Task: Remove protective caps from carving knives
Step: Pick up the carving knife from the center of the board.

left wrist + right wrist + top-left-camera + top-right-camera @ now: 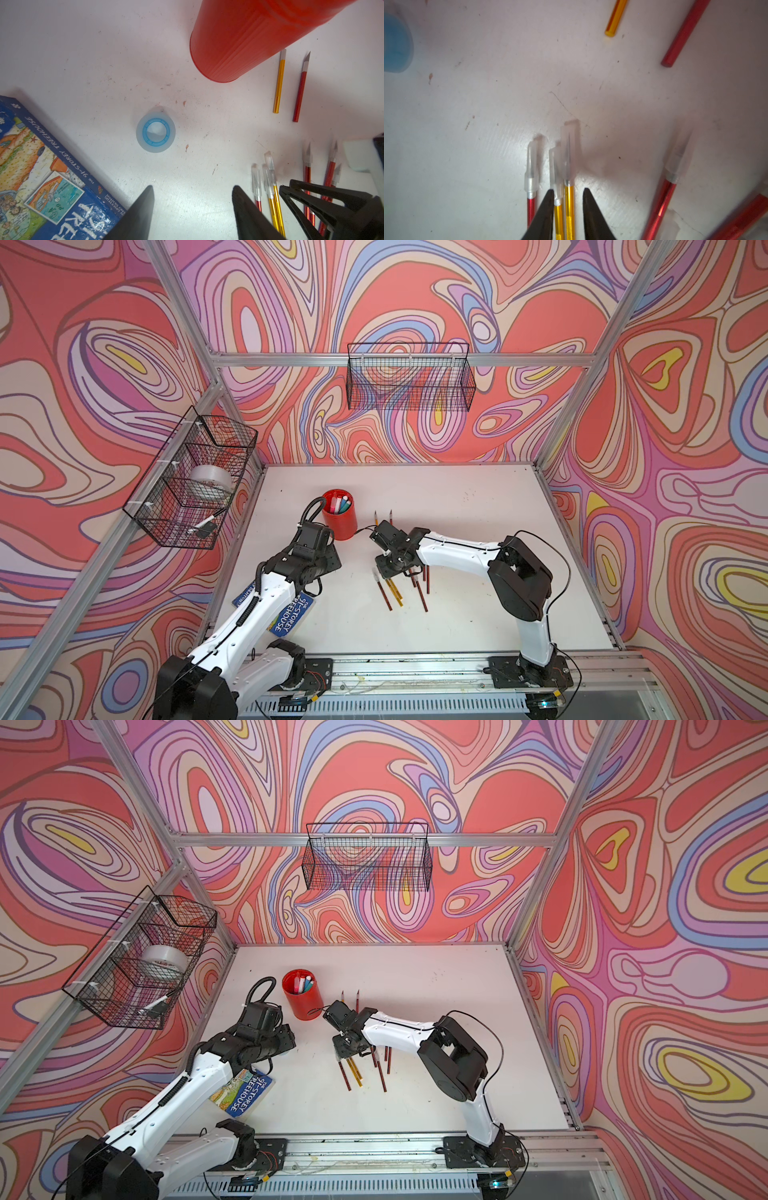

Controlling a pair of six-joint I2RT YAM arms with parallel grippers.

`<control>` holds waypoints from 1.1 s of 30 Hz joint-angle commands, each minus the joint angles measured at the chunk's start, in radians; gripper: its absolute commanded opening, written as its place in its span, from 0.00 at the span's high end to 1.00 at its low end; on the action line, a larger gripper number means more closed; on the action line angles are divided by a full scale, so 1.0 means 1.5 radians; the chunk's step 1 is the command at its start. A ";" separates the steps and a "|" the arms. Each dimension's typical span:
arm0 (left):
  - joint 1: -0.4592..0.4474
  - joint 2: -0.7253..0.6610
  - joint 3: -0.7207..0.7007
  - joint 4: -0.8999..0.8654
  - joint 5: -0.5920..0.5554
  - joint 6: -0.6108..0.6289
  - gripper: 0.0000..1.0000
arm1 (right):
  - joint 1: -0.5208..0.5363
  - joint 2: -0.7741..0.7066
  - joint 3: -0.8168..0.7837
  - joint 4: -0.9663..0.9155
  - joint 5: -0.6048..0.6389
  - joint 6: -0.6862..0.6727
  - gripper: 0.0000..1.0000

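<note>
Carving knives (395, 595) lie clustered near the middle of the tabletop (478, 539), with two more knives (391, 517) side by side at their 12 o'clock. A pot (341, 526) holding markers (340, 504) stands at 11 o'clock, and a book (286, 616) lies at 9 o'clock.

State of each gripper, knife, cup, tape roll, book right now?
Left gripper: open, empty.
Right gripper: open, straddling two yellow knives.
Yellow knives: capped.
Red knife beside them: capped.
Cup: upright, holds markers.
Red knife by cup: uncapped, blade bare.
Tape roll: lying flat.
Book: closed, flat.
</note>
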 commanded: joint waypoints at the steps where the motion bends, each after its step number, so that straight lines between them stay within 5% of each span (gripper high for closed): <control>1: 0.008 0.007 0.020 0.004 0.001 0.003 0.38 | 0.002 0.010 -0.002 -0.016 0.026 0.003 0.76; 21: 0.016 0.054 0.027 0.027 0.023 0.002 0.38 | 0.003 0.067 0.005 -0.004 -0.005 -0.006 0.74; 33: 0.022 0.063 0.039 0.027 0.036 0.006 0.38 | 0.002 0.060 -0.001 0.007 -0.007 -0.008 0.95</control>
